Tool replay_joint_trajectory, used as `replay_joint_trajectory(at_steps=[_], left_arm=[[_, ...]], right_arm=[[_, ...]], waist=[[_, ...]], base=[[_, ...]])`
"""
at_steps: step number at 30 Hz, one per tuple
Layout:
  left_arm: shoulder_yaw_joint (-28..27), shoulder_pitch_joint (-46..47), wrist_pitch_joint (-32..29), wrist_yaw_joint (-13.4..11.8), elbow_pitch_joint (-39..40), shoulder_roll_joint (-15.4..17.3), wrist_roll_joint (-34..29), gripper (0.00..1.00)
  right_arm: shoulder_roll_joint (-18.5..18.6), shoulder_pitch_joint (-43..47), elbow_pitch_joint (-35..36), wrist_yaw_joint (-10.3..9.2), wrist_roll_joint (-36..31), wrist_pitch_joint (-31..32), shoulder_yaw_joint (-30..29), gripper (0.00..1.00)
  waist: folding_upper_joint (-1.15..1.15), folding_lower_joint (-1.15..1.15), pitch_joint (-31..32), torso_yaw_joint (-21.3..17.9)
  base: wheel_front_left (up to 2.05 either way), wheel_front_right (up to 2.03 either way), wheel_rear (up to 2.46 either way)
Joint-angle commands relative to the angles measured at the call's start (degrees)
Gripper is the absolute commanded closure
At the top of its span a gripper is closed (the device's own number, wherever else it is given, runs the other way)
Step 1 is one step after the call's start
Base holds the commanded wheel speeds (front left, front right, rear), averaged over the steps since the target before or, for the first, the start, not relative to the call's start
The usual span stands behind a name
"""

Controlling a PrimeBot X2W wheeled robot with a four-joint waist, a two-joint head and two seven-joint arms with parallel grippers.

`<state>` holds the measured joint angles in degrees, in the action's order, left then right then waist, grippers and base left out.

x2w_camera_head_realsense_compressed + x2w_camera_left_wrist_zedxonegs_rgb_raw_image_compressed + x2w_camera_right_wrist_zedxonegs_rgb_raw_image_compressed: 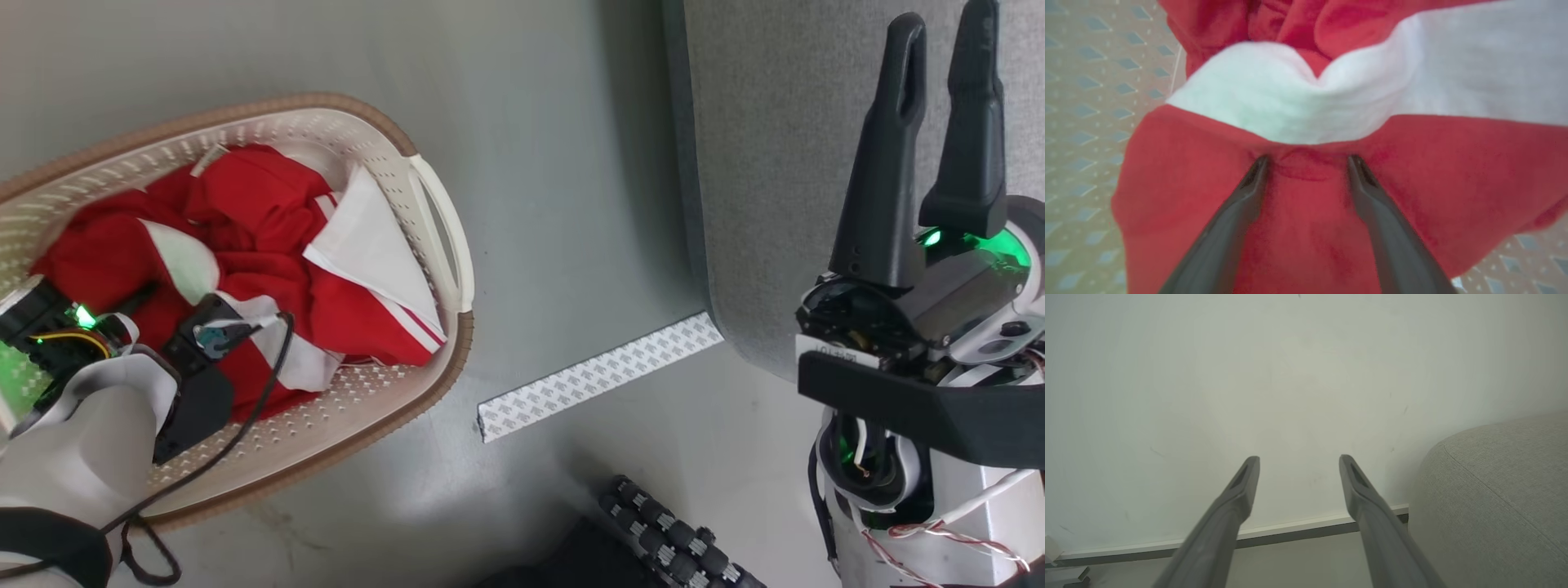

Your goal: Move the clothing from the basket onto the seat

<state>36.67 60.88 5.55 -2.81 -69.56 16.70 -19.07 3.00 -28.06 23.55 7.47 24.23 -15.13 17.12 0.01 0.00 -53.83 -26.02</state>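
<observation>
both sets of jaws stand wide open and empty. the left gripper [1308, 161] sets its tips astride a small fold of the red clothing [269, 245] heaped in the basket [367, 139] at the left, likely to pinch it. the right gripper [945, 20] hangs raised beside the seat [816, 122] on the right, out of the way.

Probably home: sofa [784, 122], laundry basket [343, 135]

The basket [326, 106] is set on the floor [555, 163] at the left, with the clothing [261, 220] piled in it. The seat [775, 122] is placed at the far right. A strip [600, 376] is laid on the floor between them, just beside the seat. The left gripper [1308, 161] is positioned against the clothing, and the right gripper [945, 24] before the seat.
</observation>
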Motion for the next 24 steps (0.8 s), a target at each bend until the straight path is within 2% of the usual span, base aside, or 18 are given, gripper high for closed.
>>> replay_joint_trajectory(at_steps=[1, 2, 3, 7, 24], left_arm=[[-0.3, 0.1, 0.6, 0.0, -0.3, 0.3, 0.8, 0.00], [-0.1, 0.2, 0.2, 0.7, -0.7, 0.3, 0.8, 0.00], [0.0, 0.4, -0.2, 1.1, -1.0, 0.3, 1.1, 1.00], [0.2, 0.6, 1.2, 1.7, -1.1, -0.4, 1.9, 1.00], [-2.0, -5.1, 8.9, 0.1, 3.6, -2.4, 8.4, 1.00]], right_arm=[[-0.2, 0.0, 0.2, 0.04, 0.4, -0.1, 0.3, 0.00], [-0.2, 0.1, 0.1, 0.04, 0.4, -0.1, 0.5, 0.00], [-0.2, 0.1, 0.1, 0.04, 0.4, -0.1, 0.7, 0.00], [-0.2, 0.0, -0.2, 0.04, 0.0, -0.1, 0.9, 0.00], [-0.2, 1.6, -2.3, 0.04, -3.1, -0.1, -0.6, 0.00]], waist=[[-0.01, 0.00, -1.0, -0.7], [-0.01, 0.00, -1.1, -0.7], [-0.01, 0.00, -1.1, -0.6], [-0.01, 0.00, -0.9, -0.2], [-0.01, 0.00, 4.5, 3.8]], base=[[0.00, 0.00, 0.00], [0.00, 0.00, 0.00], [0.00, 0.00, 0.00], [0.00, 0.00, 0.00], [0.00, 0.00, 0.00]])
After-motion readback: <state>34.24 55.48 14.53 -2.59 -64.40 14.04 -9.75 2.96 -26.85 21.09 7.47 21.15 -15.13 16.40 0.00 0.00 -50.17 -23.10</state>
